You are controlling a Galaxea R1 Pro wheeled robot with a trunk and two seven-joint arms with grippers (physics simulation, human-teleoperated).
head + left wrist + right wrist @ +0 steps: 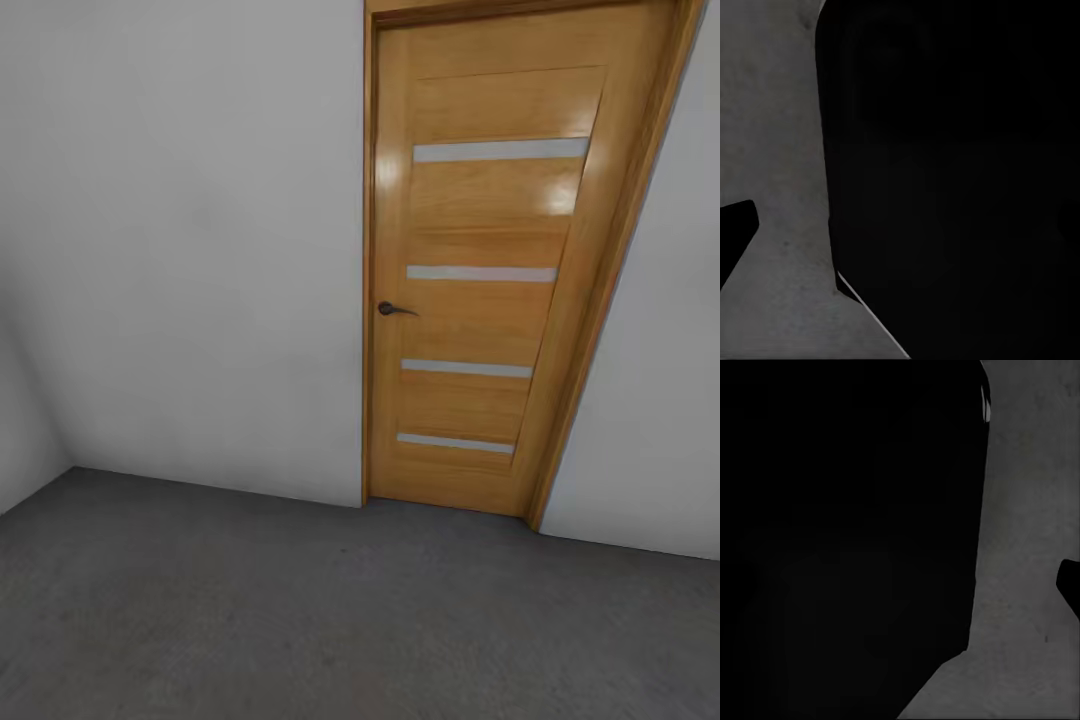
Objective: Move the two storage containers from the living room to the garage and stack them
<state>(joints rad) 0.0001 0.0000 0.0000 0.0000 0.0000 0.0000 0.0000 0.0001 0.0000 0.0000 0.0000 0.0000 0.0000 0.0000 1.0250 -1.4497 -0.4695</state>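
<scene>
The head view looks at a corner of the garage. An orange-brown wooden door fills the upper right of the frame, shut in its frame, with four frosted horizontal strips down its panel and a dark lever handle on its left edge at mid-height. White walls stand on either side of it, and a second wall meets the first at the far left. The grey speckled floor spans the whole lower part of the frame.

In the left wrist view a large black shape covers most of the picture, with grey floor beside it. The right wrist view is much the same, with floor along one edge. Whether the grippers are apart or together cannot be told.
</scene>
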